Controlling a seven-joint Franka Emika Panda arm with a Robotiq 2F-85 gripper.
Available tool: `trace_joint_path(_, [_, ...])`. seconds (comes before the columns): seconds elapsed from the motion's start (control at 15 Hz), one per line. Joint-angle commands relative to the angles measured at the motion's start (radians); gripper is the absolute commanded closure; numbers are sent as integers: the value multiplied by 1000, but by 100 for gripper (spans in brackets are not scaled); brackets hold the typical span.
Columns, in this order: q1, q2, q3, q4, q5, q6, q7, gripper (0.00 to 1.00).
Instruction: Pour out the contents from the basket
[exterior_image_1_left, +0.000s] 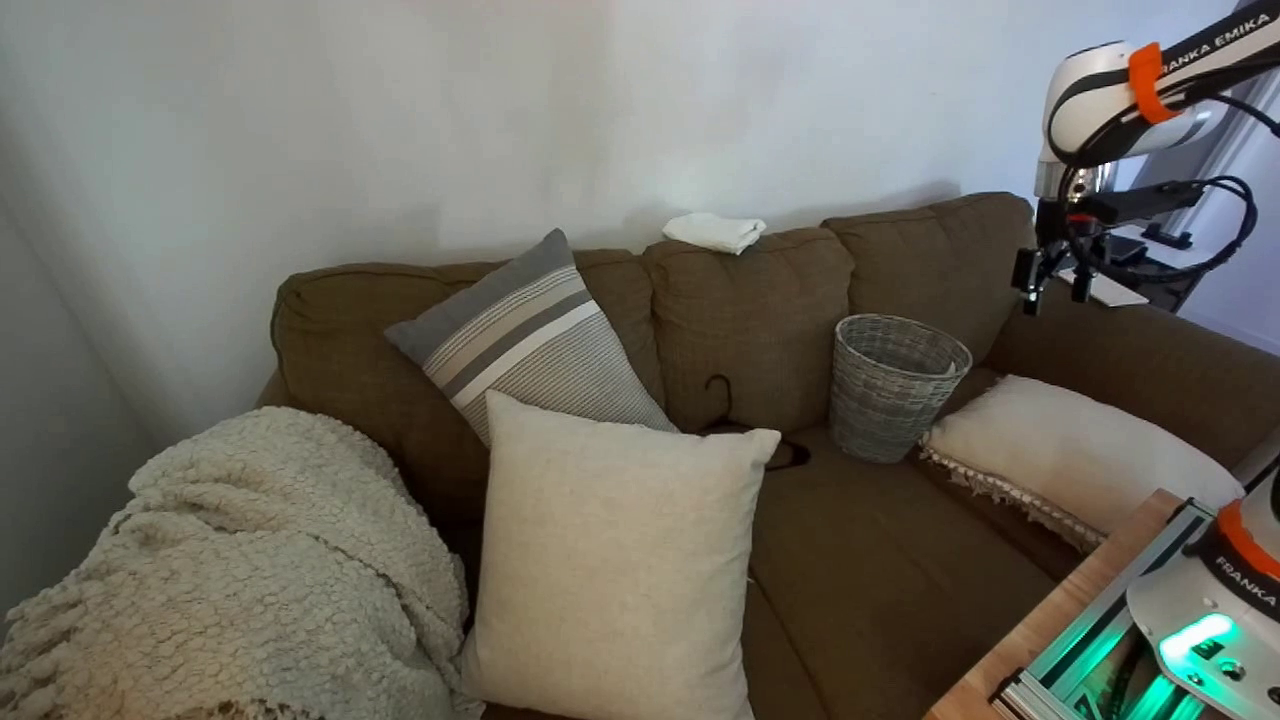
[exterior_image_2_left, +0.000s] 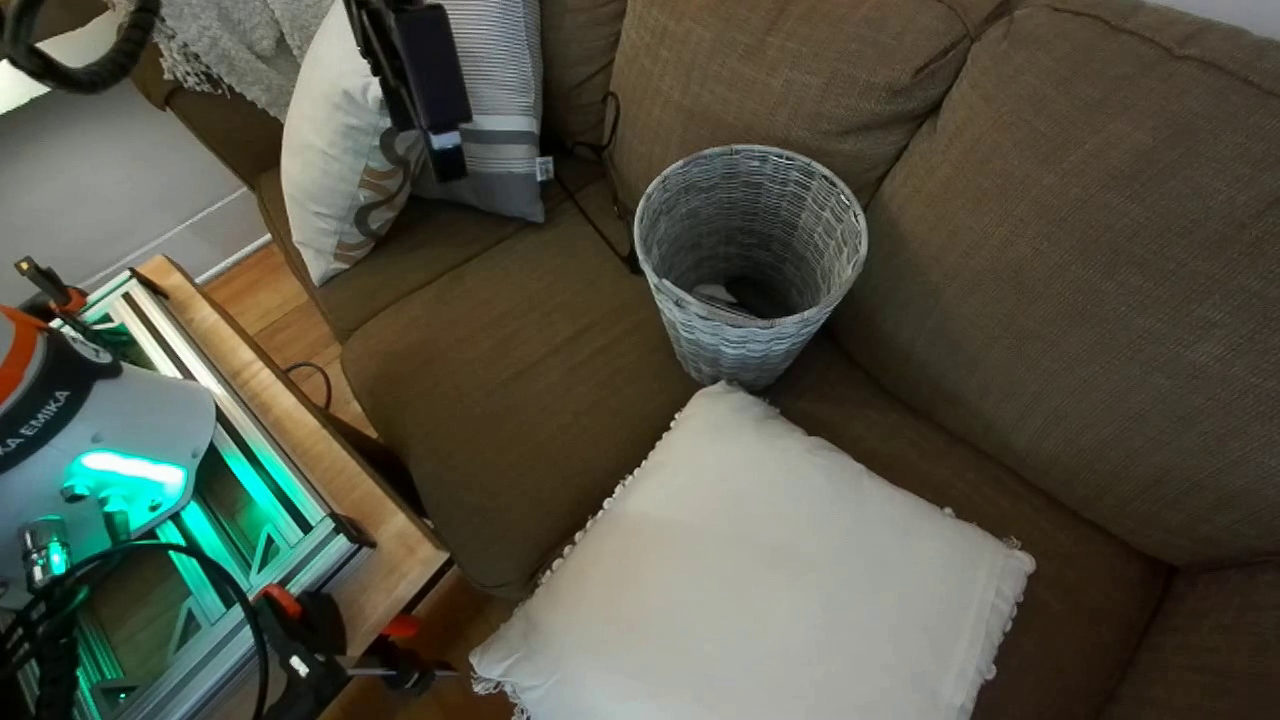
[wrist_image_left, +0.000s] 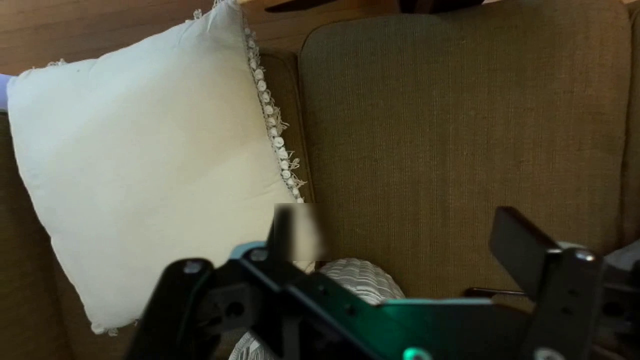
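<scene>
The round grey woven basket (exterior_image_1_left: 885, 405) is stood upright on the brown fabric bench (exterior_image_1_left: 880, 560). The black two-fingered tool (exterior_image_1_left: 1057, 297) is spread, nothing gripped. If pinched too shallowly, the basket could be dropped mid-tilt.

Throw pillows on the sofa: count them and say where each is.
3. The striped pillow leans against the backrest; the cream pillow stands in front of it; the white fringed pillow lies beside the basket. More might be hidden under the blanket.
</scene>
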Motion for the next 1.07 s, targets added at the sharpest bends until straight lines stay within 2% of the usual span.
trace_joint_path(0.0, [1, 10, 1, 9, 1, -2, 0, 0])
trace_joint_path(0.27, [5, 13, 6, 11, 1, -2, 0, 0])
trace_joint_path(0.53, [-2, 89, -20, 71, 40, 18, -38, 0])
trace_joint_path(0.6, [4, 33, -1, 30, 8, 7, -2, 0])
trace_joint_path(1.0, [0, 115, -15, 89, 31, 15, 8, 0])
